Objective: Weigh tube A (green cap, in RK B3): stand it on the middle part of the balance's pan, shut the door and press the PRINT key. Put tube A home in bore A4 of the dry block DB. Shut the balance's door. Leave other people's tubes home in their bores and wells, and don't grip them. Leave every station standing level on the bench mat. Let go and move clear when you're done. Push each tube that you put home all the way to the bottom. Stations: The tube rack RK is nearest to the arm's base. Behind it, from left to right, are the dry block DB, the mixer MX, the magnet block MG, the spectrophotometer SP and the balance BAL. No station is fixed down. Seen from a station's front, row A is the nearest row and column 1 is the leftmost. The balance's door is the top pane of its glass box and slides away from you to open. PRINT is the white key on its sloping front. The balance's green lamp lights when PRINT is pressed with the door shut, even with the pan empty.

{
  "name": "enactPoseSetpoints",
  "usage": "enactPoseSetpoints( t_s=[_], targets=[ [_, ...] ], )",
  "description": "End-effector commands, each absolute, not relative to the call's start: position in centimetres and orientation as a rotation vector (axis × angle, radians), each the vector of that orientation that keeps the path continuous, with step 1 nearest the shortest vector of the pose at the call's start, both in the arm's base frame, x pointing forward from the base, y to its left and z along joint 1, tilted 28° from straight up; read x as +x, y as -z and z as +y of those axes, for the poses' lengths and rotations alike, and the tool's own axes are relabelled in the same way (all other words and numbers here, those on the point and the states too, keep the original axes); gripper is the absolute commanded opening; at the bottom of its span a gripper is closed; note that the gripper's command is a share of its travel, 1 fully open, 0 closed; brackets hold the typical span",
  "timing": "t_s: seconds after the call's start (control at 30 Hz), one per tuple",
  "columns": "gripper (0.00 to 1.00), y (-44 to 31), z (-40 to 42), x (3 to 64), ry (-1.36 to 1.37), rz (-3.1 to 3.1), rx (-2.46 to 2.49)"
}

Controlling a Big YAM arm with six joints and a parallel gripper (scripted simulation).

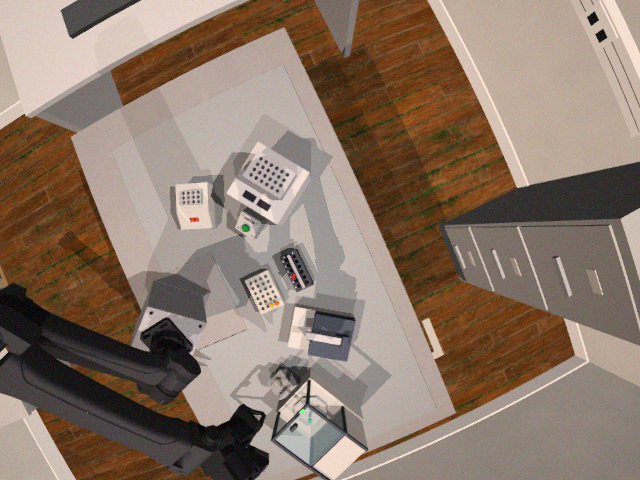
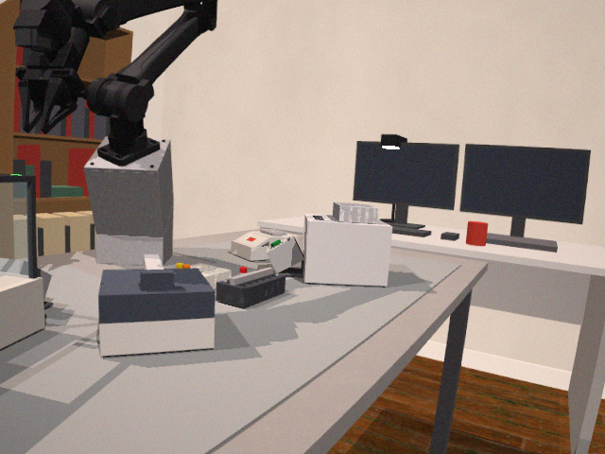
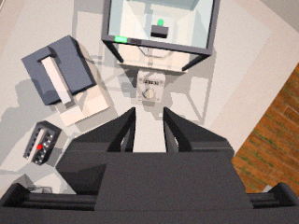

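Observation:
Tube A (image 3: pixel 160 21), with its green cap, stands inside the balance's glass box (image 3: pixel 160 28); it also shows from above (image 1: pixel 309 419). The tinted top pane appears to cover the box, with its dark handle (image 3: pixel 159 31) near the tube. The green lamp (image 3: pixel 121 39) is lit on the front frame. The white PRINT key (image 3: pixel 149 93) sits on the sloping front, just ahead of my fingers. My gripper (image 3: pixel 149 112) hangs high over the bench in front of the balance (image 1: pixel 315 434), fingers partly apart with nothing between them. In the side view my gripper (image 2: pixel 36 117) is well above the table.
The spectrophotometer (image 1: pixel 325 333) stands left of the balance. The dark magnet block (image 1: pixel 294 268) holds a red-capped tube. The tube rack (image 1: pixel 263 290) holds orange and yellow caps. A large white block with many bores (image 1: pixel 268 180) stands farther off; a small box (image 2: pixel 283 253) leans tilted against it.

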State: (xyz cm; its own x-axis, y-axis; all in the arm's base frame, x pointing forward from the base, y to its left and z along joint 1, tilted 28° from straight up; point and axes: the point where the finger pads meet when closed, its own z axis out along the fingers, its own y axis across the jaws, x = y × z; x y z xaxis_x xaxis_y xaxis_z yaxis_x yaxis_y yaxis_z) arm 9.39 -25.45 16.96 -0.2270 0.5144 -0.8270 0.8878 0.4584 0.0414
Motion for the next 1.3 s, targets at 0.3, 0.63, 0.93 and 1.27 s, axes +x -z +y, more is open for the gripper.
enactPoseSetpoints(
  t_s=[0.3, 0.63, 0.93, 1.27],
  targets=[
    [0.3, -20.6, -29.0, 10.0, 0.671, 2.192, 0.787],
    [0.3, -21.2, -30.5, 10.4, 0.691, 2.364, 0.548],
    [0.3, -22.2, -32.5, 11.8, 0.702, 2.557, 0.188],
    [0.3, -23.2, -34.7, 12.5, 0.707, 2.691, -0.134]
  ],
)
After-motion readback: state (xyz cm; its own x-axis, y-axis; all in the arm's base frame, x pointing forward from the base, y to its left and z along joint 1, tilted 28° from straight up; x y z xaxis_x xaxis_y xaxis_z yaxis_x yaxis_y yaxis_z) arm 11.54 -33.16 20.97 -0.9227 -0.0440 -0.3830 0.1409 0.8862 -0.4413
